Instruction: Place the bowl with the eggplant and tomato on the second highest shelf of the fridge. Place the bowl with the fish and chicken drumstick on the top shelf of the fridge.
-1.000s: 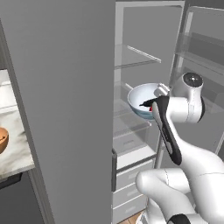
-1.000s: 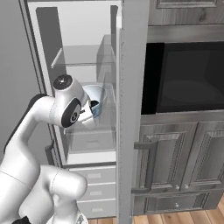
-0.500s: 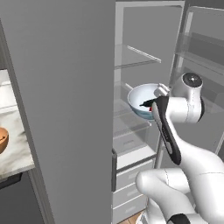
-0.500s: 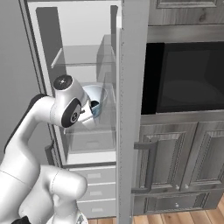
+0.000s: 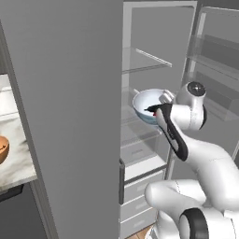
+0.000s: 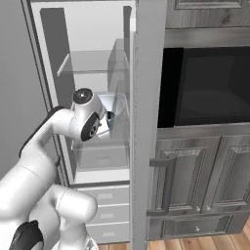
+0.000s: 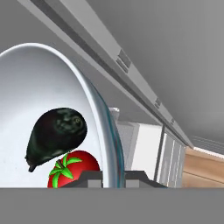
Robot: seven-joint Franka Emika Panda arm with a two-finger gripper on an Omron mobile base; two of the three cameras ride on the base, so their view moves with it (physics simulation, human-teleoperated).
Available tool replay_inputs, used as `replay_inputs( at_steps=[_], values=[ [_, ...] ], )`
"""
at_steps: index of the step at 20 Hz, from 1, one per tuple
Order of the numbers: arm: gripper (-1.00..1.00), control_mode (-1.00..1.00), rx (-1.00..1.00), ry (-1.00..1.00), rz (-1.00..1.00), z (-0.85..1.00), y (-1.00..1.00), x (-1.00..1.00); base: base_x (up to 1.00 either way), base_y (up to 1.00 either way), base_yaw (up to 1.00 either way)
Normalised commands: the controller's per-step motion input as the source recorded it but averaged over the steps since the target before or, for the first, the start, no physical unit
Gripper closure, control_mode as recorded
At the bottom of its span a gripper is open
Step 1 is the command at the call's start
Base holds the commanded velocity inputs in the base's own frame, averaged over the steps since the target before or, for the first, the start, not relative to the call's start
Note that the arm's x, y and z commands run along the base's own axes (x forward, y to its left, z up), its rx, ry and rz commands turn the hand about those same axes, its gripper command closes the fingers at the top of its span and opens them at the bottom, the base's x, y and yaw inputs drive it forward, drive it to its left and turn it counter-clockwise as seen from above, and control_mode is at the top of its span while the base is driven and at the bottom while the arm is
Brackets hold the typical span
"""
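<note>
There is a slight shift since the earlier pictures: the arm and the bowl with the eggplant and tomato (image 5: 150, 106) have moved a little to the left in the left base view, inside the open fridge (image 5: 158, 56). The pincer (image 7: 113, 175) is pinching the bowl's rim, one fingertip on each side of the wall. In the hand view the eggplant (image 7: 56, 134) is lying at about 9 o'clock, with the tomato (image 7: 73, 168) just below it, touching. The bowl is hanging above the second highest shelf (image 5: 140, 122), under the top shelf (image 5: 147, 59), and looks not yet set down. The first placement is therefore nearly finished; lowering and releasing remain, and the whole second bowl is still to do. The arm is reaching forward, its wrist bent towards the fridge interior. An orange-brown bowl (image 5: 3, 148) is sitting on the worktop (image 5: 16, 163) at 9 o'clock in the left base view.
</note>
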Motion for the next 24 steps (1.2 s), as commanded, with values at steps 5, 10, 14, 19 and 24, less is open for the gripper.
replay_inputs(
  at_steps=[5,10,14,19,24],
  values=[
    [1.0,-1.0,0.01,0.0,0.0,-0.18,0.03,0.58,0.0,0.0,0.0],
    [1.0,-1.0,-0.01,0.0,0.0,-0.04,0.38,0.55,0.0,0.0,0.0],
    [1.0,-1.0,0.0,-0.02,0.0,0.0,0.09,0.59,0.0,0.0,0.0],
    [1.0,-1.0,0.0,0.0,0.0,-0.07,0.01,0.66,0.0,0.0,0.0],
    [1.0,-1.0,0.0,0.0,0.0,-0.25,0.24,0.59,0.0,0.0,0.0]
  ],
)
